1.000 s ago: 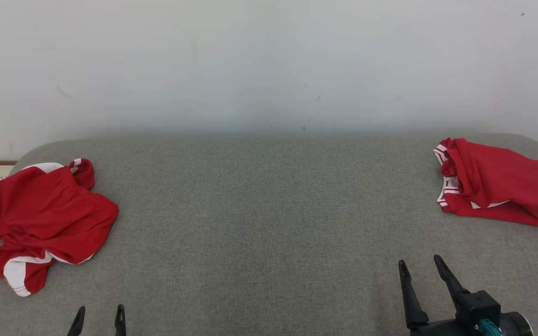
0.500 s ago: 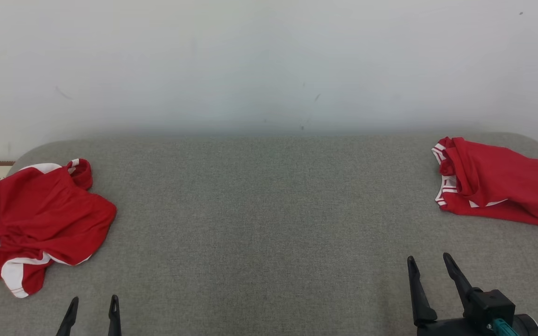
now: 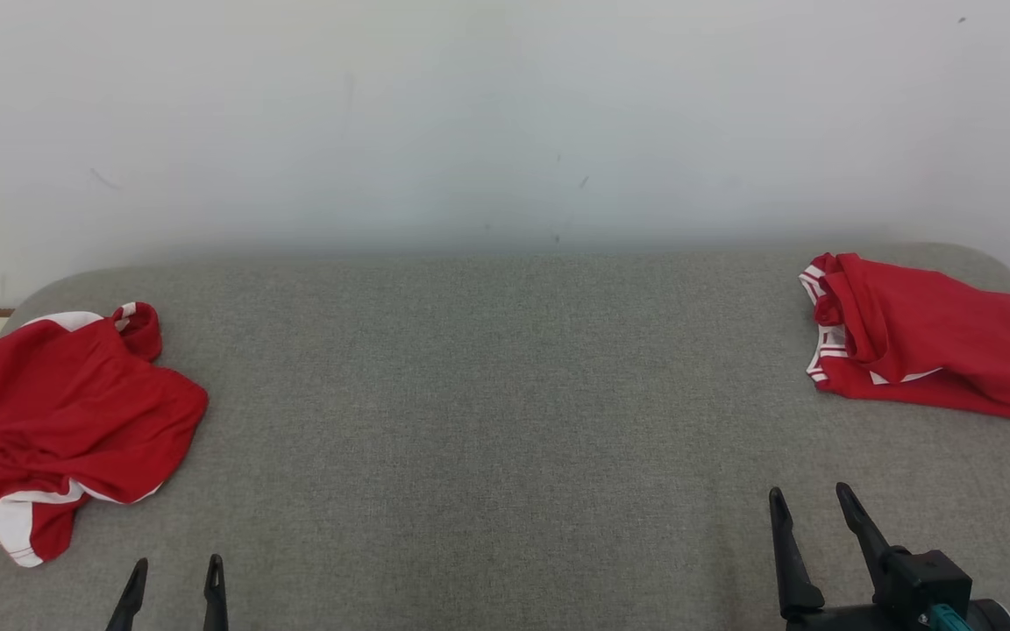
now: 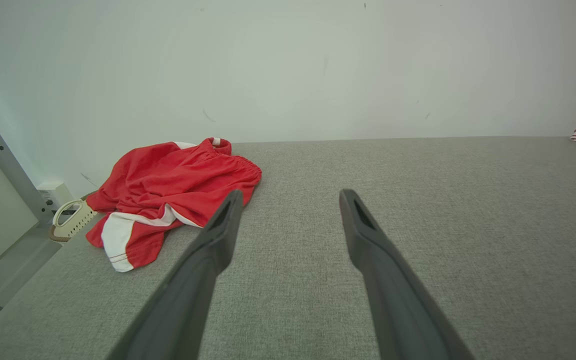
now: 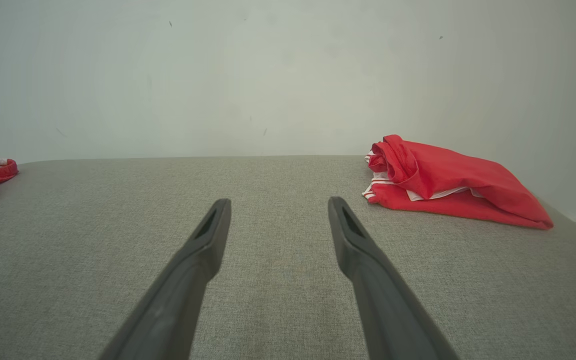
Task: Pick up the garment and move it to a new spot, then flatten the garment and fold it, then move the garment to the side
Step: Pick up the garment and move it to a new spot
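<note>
Right gripper (image 3: 808, 492) edged right; left gripper (image 3: 178, 563) low; both wide, empty, ready for crumpled garment (image 3: 75, 412), frame left.

Your crumpled red garment (image 3: 75, 412) sits bunched at the left edge; the folded red garment (image 3: 926, 350) lies far right.

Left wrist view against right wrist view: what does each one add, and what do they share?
Left wrist view: the left gripper open, the crumpled red garment whole, a cream perforated object and a grey post beside the grey fabric table. Right wrist view: the right gripper open, the folded red garment whole. Shared: the table, the white wall, and a sliver of the far garment at one edge.
</note>
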`<state>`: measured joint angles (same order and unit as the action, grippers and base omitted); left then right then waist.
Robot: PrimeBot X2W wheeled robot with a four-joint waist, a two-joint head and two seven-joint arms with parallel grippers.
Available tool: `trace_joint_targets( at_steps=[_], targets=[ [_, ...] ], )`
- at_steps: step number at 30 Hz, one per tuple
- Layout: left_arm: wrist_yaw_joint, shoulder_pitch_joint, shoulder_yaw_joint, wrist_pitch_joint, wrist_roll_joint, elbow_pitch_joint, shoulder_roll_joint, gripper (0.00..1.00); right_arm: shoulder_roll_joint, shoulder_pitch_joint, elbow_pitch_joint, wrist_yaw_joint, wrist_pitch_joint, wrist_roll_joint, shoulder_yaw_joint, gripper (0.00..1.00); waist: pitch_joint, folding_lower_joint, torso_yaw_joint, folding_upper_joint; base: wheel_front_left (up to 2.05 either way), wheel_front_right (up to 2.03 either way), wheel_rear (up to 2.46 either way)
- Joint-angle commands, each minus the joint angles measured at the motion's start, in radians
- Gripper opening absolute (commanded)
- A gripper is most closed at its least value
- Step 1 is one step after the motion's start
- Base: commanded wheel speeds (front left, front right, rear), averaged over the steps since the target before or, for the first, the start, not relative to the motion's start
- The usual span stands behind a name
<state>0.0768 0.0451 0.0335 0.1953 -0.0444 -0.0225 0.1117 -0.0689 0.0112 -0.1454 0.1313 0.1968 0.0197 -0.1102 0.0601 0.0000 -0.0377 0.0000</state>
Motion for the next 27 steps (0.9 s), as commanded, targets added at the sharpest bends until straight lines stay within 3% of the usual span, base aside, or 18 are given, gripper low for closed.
trace_joint_targets(
  at_steps=[1,17,27],
  targets=[
    [0.003,0.015,0.002,0.004,-0.006,-0.002,0.006,1.0,0.003,-0.002,-0.001,-0.001,0.001,0.003,0.001,1.0,0.0,0.0,-0.001,0.0,0.0,0.0,0.0],
    [0.009,0.009,-0.01,0.006,-0.015,-0.006,0.016,1.0,0.007,-0.014,-0.005,-0.001,0.006,0.006,0.005,1.0,-0.011,0.0,0.018,0.0,0.0,0.0,0.0],
    [0.016,-0.007,-0.014,0.009,-0.028,-0.023,0.019,1.0,0.003,-0.019,-0.01,-0.001,0.001,0.017,0.002,1.0,-0.019,0.0,0.137,0.0,0.0,0.0,0.0]
  ],
)
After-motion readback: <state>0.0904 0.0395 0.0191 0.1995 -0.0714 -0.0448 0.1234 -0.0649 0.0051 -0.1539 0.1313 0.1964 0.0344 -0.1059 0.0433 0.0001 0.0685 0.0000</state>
